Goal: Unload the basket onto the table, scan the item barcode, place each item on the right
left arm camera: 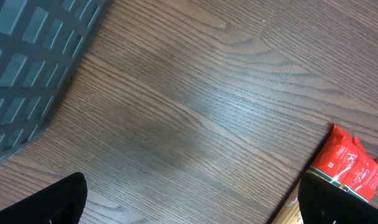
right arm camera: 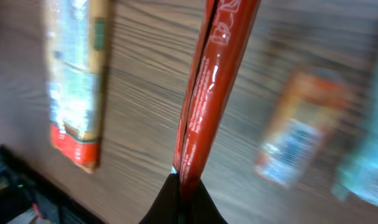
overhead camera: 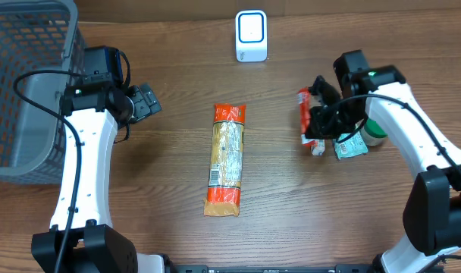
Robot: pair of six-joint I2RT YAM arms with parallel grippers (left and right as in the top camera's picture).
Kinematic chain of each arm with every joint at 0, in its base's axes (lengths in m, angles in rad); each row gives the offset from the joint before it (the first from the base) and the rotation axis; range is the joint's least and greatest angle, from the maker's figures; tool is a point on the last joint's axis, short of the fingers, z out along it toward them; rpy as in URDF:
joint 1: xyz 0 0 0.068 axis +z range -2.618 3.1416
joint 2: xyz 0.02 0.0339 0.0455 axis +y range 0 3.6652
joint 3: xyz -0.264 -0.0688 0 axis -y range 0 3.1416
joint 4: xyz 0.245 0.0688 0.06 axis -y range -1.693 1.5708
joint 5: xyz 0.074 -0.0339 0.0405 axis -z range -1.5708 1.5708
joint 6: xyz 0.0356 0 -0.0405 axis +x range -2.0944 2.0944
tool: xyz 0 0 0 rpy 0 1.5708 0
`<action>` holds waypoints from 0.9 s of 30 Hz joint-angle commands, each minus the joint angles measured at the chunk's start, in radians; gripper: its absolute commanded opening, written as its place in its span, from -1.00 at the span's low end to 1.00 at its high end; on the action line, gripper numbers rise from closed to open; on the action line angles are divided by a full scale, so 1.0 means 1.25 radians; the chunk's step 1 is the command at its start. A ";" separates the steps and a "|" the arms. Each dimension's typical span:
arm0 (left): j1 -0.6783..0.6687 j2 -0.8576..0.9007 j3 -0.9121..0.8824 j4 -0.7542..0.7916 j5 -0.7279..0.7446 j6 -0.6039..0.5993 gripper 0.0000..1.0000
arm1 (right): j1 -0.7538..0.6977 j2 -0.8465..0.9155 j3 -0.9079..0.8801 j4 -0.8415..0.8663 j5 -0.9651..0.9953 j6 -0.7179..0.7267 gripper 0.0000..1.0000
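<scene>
The right fingers (right arm camera: pixel 167 206) pinch one end of the flat red plastic packet (right arm camera: pixel 209 93); likely light, floppy, slippery; left fingers (left arm camera: pixel 49 202) gape wide, empty.

Overhead camera is looking straight down over the whole table (overhead camera: pixel 177 76). Both wrist cameras are hovering close above the wood, angled down; all three views are sharing the long pack (overhead camera: pixel 225 159).

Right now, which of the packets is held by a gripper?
The slim red packet, pinched edge-on by the right gripper; the long orange packet lies free on the table.
</scene>
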 commanded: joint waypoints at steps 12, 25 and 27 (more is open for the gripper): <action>0.000 0.006 -0.003 0.000 -0.002 0.009 1.00 | 0.057 -0.001 -0.201 0.201 0.070 0.135 -0.92; 0.000 0.006 -0.003 0.000 -0.002 0.009 1.00 | 0.089 -0.005 -0.196 0.198 0.063 0.146 -0.13; 0.000 0.006 -0.003 0.000 -0.002 0.009 0.99 | 0.089 -0.016 -0.171 0.185 0.063 0.149 -0.07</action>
